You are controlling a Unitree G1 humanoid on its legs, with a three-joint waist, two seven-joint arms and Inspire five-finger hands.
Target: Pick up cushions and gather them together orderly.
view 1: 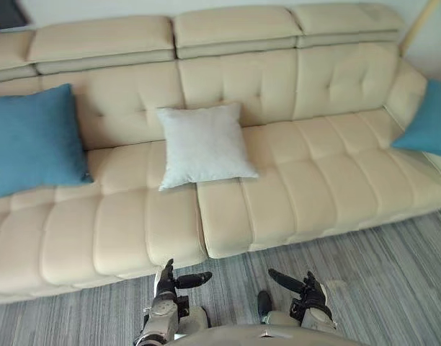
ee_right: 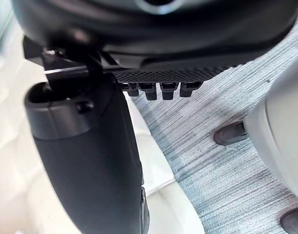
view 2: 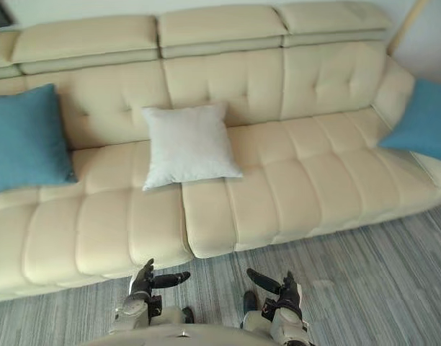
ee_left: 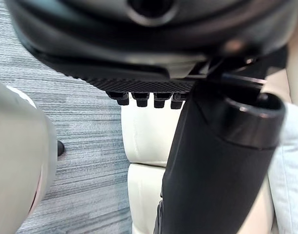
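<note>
Fingers (ee_left: 141, 99) of the left hand (view 1: 165, 282) are straight and relaxed, thumb (ee_left: 222, 165) out sideways, nothing in the grasp. Fingers (ee_right: 168, 90) of the right hand (view 1: 308, 292) are the same, thumb (ee_right: 85, 161) out, empty. Both hands hang low over the grey carpet (view 1: 393, 288), just short of the sofa (view 1: 314, 194) front edge, touching no cushion. Nothing is gathered yet: the white cushion (view 1: 205, 144) leans on the backrest (view 1: 264, 79) mid-sofa, the left blue cushion (view 1: 33, 137) props up at the left end, and the right blue cushion (view 1: 431, 119) sits by the right armrest (view 1: 406, 90), all three well apart. Risks as I see them: the white one is nearest but sits deep on the seat, so a reach from here probably comes up short and the fingertips knock it flat instead of getting around it. With soft fill, a one-hand pinch on a corner likely sags, swings and slips; a two-hand squeeze on opposite edges looks safer. The right blue one is partly cut off at the view edge, so a grasp there is half blind. Setting one cushion against another can topple the leaning one and wreck the tidy row. The seat seams (view 1: 197, 216) could snag a dragged corner, so lift, don't slide.
</note>
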